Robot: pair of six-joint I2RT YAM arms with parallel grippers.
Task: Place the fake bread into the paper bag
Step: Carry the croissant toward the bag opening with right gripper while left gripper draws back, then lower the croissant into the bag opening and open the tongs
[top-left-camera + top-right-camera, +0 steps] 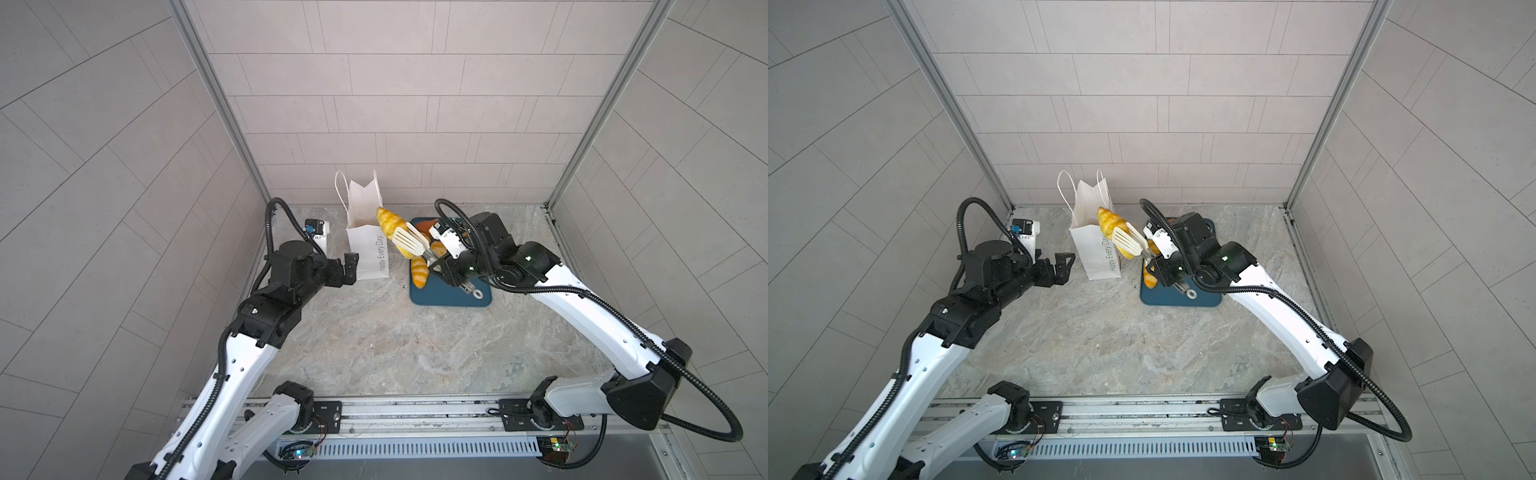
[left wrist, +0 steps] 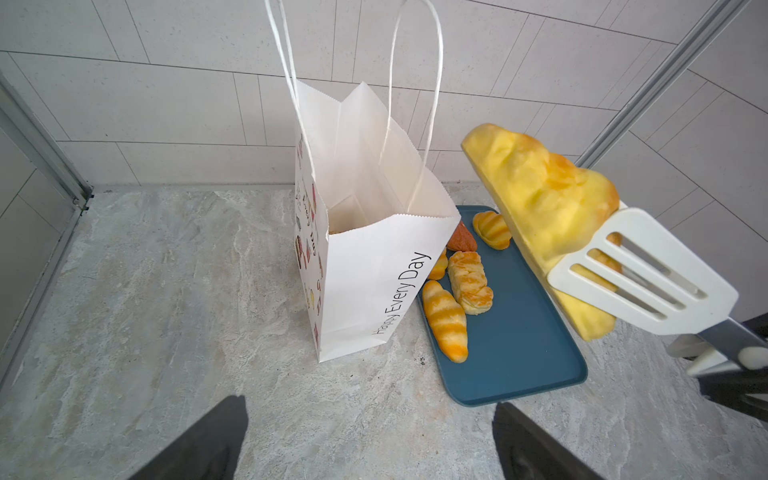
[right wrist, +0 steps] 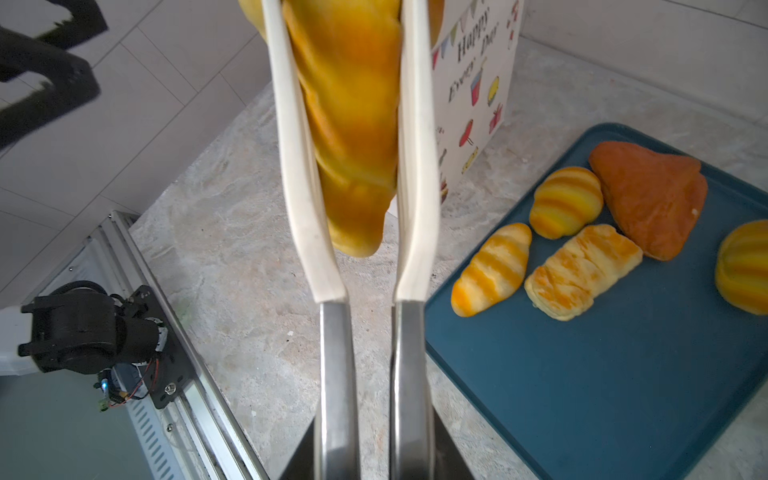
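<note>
Bright, even, diffuse light; shadows soft and faint. Both top views bow the grey wall tiles (image 1: 374,75) toward the edges. Right wrist view: long yellow brown-striped toy croissant (image 3: 353,124) and white slotted tongs (image 3: 415,187) close, soft-focused.

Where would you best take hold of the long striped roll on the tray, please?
Grip the striped roll across its middle, coming from above: it lies flat on the tray and is narrowest across its width. The flaky pastry lies close along one side, so that gap looks tight.
</note>
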